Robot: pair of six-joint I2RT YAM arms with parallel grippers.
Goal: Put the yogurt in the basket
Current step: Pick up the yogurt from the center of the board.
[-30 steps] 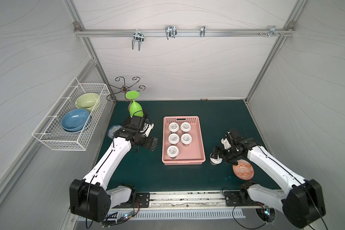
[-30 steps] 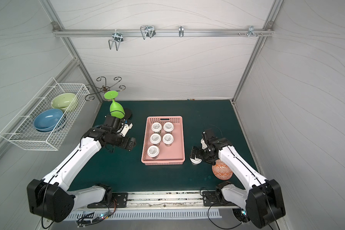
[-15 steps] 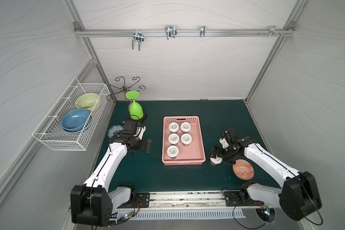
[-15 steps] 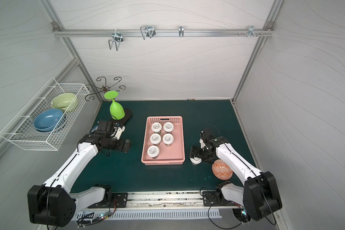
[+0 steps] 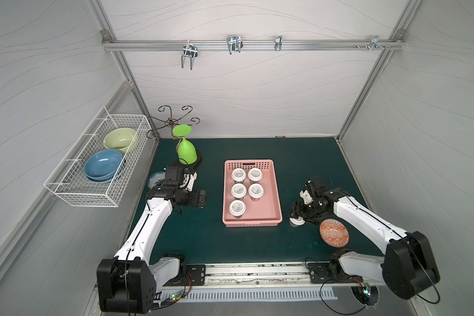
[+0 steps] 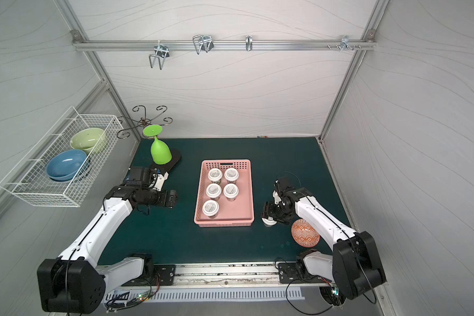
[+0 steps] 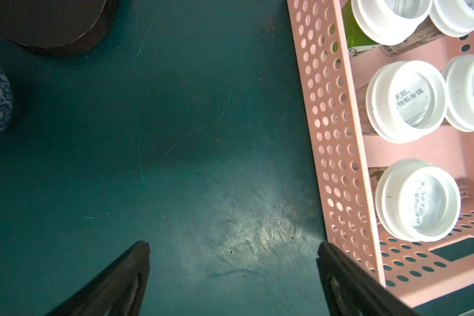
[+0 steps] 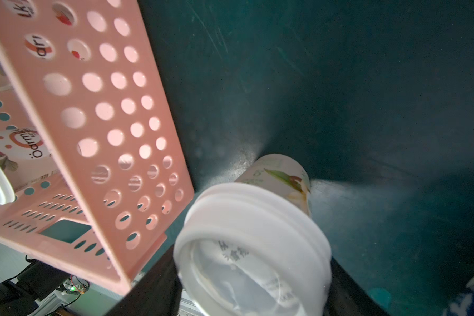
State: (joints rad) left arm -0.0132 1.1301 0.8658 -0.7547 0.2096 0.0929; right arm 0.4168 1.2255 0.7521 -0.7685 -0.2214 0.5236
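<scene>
**A:** Where is the last yogurt cup (image 5: 297, 221)?

**B:** It stands on the green mat (image 5: 203, 240), outside the pink basket (image 5: 251, 223), just beside the basket's near right corner. In both top views it looks upright with its white lid up, so its long axis runs straight up from the mat.

**A:** And the right gripper (image 8: 253, 260)?

**B:** It is down around the cup. In the right wrist view the two black fingers (image 8: 153, 290) flank the lid, one on each side and very close to it. I cannot tell whether they press it or only frame it.

**A:** What about the left gripper (image 7: 233, 246)?

**B:** Its jaws are spread wide and hold nothing. It hangs over bare mat on the basket's far side from the cup, so the right arm is much the nearer one.

**A:** What does the coming move turn on?

**B:** The basket lies to the robot's left of the cup, with only the perforated wall between them. Five cups (image 5: 237, 208) already stand inside, and the bare spot (image 5: 260, 209) is the near right corner, just across that wall. I judge that the cup must rise above the rim first and then shift left. The orange bowl (image 5: 334, 233) sits near the arm on the other side.
</scene>
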